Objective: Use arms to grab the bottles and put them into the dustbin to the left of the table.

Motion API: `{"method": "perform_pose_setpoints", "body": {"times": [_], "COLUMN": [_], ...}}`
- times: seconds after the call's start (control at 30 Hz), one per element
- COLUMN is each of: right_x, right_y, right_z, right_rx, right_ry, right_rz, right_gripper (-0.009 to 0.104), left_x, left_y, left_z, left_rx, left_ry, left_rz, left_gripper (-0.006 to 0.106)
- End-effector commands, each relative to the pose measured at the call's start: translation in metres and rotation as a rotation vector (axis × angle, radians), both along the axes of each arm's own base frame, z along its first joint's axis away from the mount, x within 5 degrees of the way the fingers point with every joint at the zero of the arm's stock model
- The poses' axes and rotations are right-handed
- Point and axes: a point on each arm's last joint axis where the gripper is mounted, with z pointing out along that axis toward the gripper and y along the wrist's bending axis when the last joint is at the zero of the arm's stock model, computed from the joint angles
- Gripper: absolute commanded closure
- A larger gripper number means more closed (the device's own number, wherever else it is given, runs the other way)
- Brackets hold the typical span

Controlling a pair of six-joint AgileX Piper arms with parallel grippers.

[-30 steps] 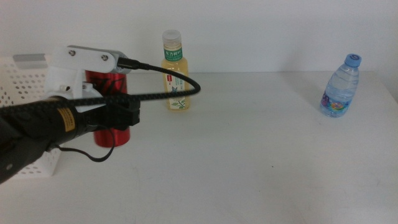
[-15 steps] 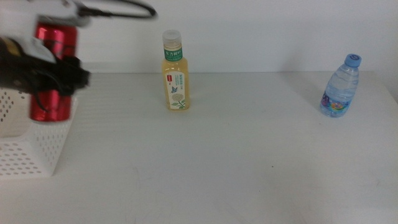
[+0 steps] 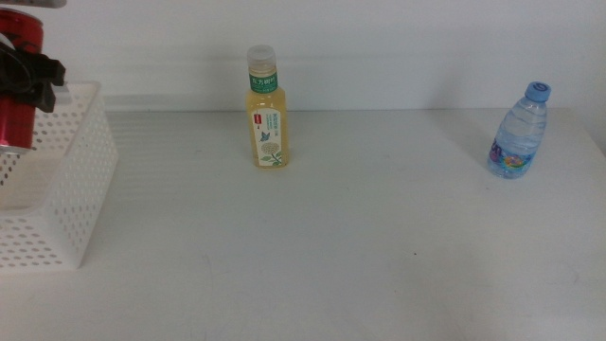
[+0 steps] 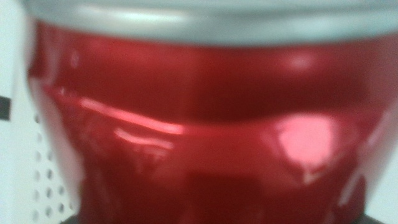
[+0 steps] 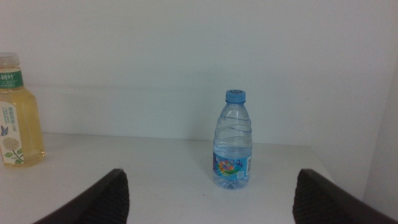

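**Operator:** The left gripper's (image 3: 21, 74) fingers are clamped on the red can (image 3: 15, 90). I see the dark jaws across its body at the far left edge of the middle view. The can is upright and held in the air over the dustbin, above the basket's open top and not resting on anything I can make out.

**Observer:** What does the left wrist camera give you?

**Operator:** Almost nothing but the can (image 4: 199, 143). Its red wall fills the picture, blurred, with the silver rim across the top. A strip of the basket's perforated white side (image 4: 46, 186) shows past one edge of it.

**Observer:** And the right arm?

**Operator:** It is out of the middle view. In its own wrist camera the right gripper (image 5: 208, 199) has its two fingers spread wide with nothing between them. It faces the water bottle (image 5: 232, 140), which stands upright on the table (image 5: 124, 168), well apart from the jaws.

**Observer:** Where do the other two containers stand?

**Operator:** In the middle view the yellow bottle (image 3: 266, 109) with the white cap is upright near the back of the table (image 3: 331, 237), left of centre. The blue-capped water bottle (image 3: 520, 131) is upright far to the right. They are well apart from each other, and the yellow one is also well apart from the basket.
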Motion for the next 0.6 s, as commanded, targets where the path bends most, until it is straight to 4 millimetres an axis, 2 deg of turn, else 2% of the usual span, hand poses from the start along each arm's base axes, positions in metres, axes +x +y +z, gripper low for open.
{"method": "perform_pose_setpoints", "body": {"times": [0.0,0.3,0.43,0.57], "right_x": [-0.004,-0.004,-0.004,-0.004], "right_y": [0.0,0.0,0.0,0.0], "right_z": [0.011,0.011,0.011,0.011], "right_rx": [-0.011,-0.011,-0.011,-0.011], "right_ry": [-0.114,-0.114,-0.114,-0.114], "right_rz": [-0.007,-0.007,-0.007,-0.007], "right_gripper": [0.018,0.018,0.018,0.018], "left_x": [0.007,0.042,0.053,0.062], "left_y": [0.011,0.049,0.063,0.068], "left_z": [0.026,0.001,-0.02,-0.04], "left_rx": [0.025,-0.024,-0.045,-0.05], "left_ry": [-0.12,0.006,0.053,0.101], "left_rz": [0.008,0.023,0.043,0.043], "left_gripper": [0.105,0.105,0.105,0.105]}}
